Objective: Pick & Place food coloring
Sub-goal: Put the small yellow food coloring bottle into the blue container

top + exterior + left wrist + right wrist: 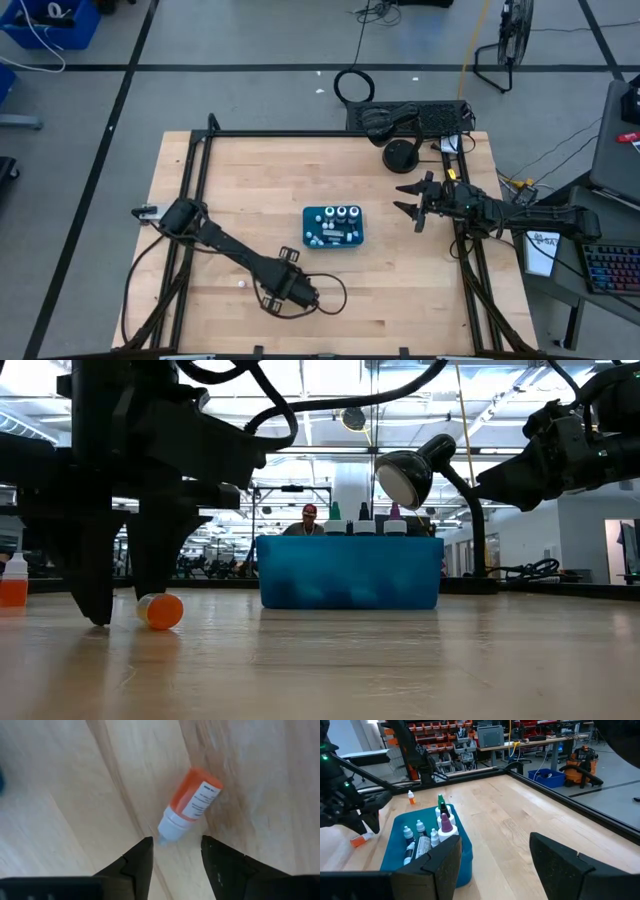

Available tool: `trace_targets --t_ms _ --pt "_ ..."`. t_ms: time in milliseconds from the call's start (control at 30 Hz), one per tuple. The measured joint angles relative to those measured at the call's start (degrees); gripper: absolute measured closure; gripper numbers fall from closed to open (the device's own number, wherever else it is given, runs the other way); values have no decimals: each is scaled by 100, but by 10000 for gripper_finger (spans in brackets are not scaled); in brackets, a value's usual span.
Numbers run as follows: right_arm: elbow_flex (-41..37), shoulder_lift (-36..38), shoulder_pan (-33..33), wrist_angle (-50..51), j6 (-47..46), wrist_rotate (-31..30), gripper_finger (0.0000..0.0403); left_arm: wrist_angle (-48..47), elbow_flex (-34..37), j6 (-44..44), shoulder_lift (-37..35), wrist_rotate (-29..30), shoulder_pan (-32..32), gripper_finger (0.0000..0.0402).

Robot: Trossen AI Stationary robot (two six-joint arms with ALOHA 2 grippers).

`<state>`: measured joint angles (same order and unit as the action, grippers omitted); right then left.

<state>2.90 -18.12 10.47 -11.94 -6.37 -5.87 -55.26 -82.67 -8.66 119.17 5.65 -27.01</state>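
Food coloring bottle (191, 806), orange with a white cap, lies on its side on the wooden table (400, 270) near its front edge, left of the teal box (333, 227). Its cap end points toward my left gripper (173, 857), whose fingers hang spread just over it, holding nothing. One more orange bottle (411, 797) stands upright farther left. My right gripper (412, 201) waits right of the box, fingers apart, empty.

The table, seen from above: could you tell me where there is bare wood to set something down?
Free: the wide stretch between the teal box and the table's far edge, and the near right corner. Crowded: near the left gripper, over a lying orange bottle, and by the right gripper beside the black lamp.
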Motion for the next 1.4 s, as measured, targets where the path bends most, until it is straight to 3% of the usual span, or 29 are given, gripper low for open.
trace_targets --t_ms 500,767,867,1067,1233,1400 --pt "0 -1 1 -1 0 -1 179 487 6 472 13 -175 112 250" --pt "0 -1 -1 -1 1 -2 179 544 9 518 22 -264 143 324" --pt "-2 -1 1 -1 2 -2 179 633 -95 424 40 48 249 342" --pt "0 -1 1 -1 0 0 179 606 -219 888 -86 1348 313 342" --pt "0 0 -1 -1 59 -2 179 610 -222 1009 -355 1799 611 342" --pt "-1 -1 0 4 120 -1 179 1028 -224 1045 -651 1832 633 342"
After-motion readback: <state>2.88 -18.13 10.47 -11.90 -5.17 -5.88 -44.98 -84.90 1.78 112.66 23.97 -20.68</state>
